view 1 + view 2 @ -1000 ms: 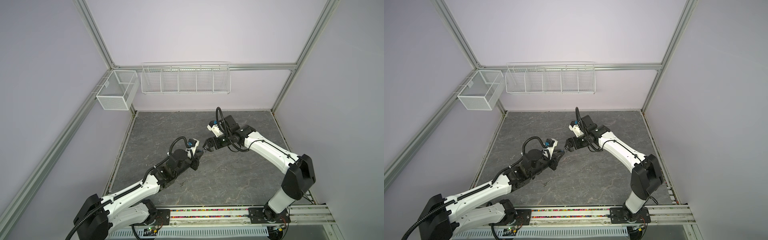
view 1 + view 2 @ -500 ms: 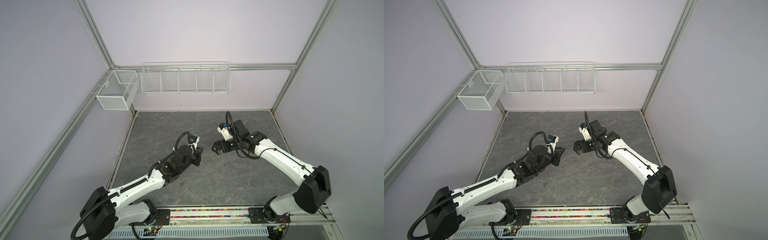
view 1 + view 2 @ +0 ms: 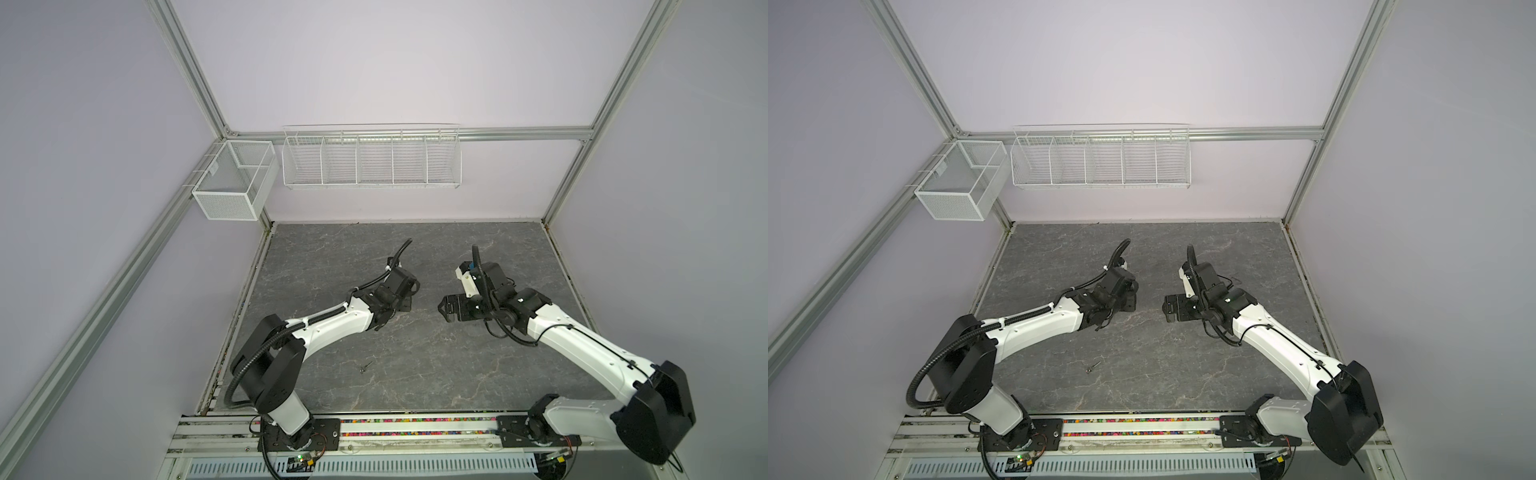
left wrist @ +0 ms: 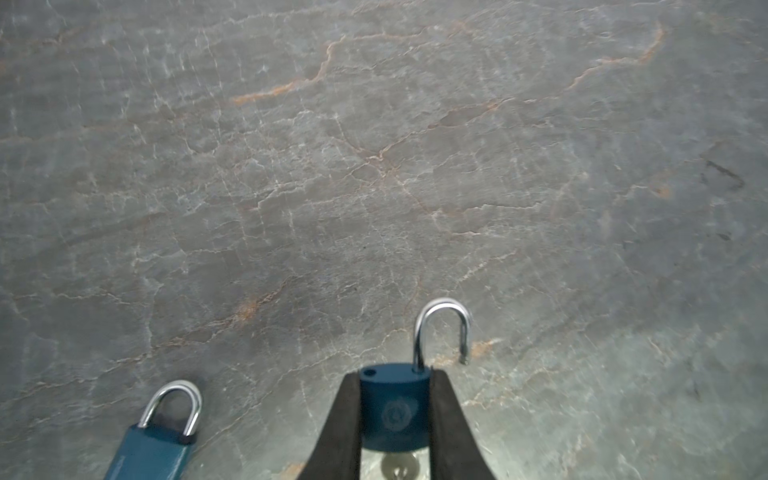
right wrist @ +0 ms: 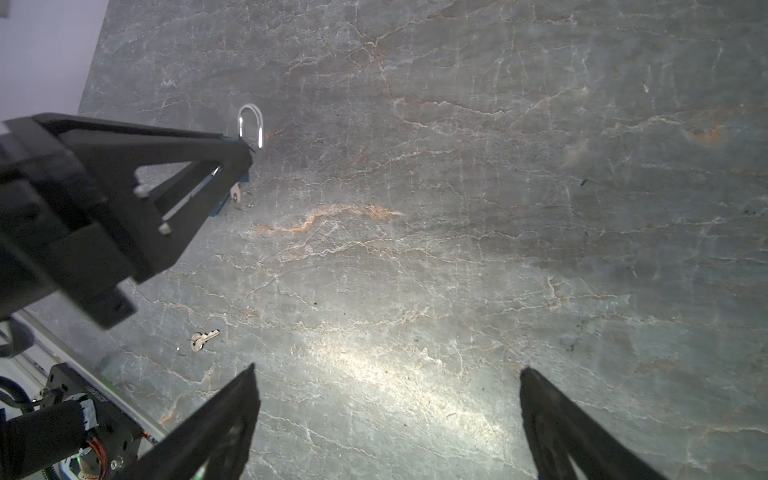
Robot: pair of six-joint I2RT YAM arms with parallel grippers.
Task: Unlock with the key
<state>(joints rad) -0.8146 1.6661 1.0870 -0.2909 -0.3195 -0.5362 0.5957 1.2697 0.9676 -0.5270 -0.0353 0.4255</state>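
The left claw (image 4: 395, 377) is clenched on the blue padlock (image 4: 392, 411), its shackle (image 4: 442, 309) standing open and a key (image 4: 399, 465) in its base; the right claw (image 5: 388, 370) hangs released over the counter (image 5: 498, 208), empty

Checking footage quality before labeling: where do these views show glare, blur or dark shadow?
Right wrist view: a bright glare streak crosses the table by the open right pincer. Left wrist view: the padlock in the left pincer looks soft. Both top views: even light, loose key barely resolved.
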